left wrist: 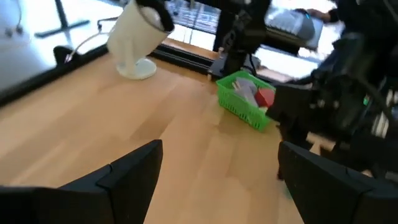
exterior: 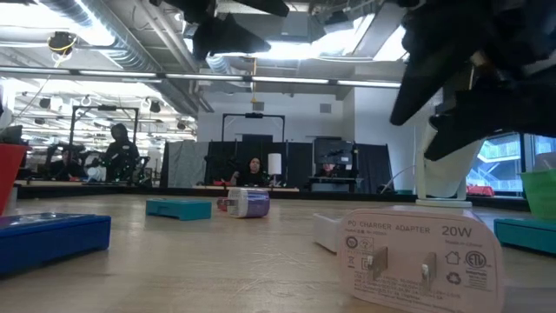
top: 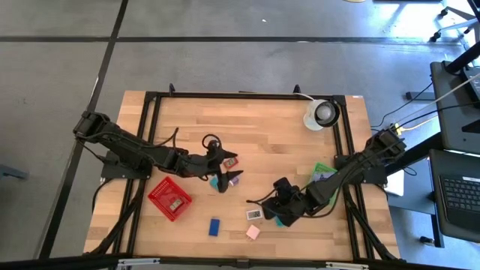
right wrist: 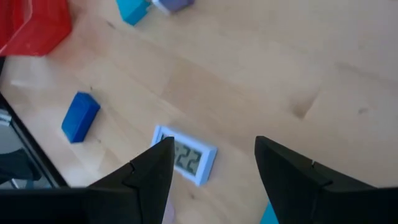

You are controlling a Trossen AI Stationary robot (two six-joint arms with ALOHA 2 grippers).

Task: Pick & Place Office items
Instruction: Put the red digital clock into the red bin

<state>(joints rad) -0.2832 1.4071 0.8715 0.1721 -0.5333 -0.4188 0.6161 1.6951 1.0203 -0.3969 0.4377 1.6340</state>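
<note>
High view, read left to right: one red basket [top: 169, 199] is seen beside the left gripper [top: 222, 174], spread open and empty, one blue block [top: 214, 227] nearer, one white display piece [top: 254, 214], judged light, rigid, best pinched across its edges, just below the half-open, empty right gripper [top: 274, 211].

Wooden table [top: 270, 150] with black frame, the landmark for all items.
- Red square basket [top: 169, 199]: on the table, near its left front corner.
- Green basket [left wrist: 244, 101]: at the table's right edge.
- White round object with dark centre [top: 321, 114]: at the table's far right corner.
- Keyboard [top: 459, 195]: off the table, to its right.
</note>
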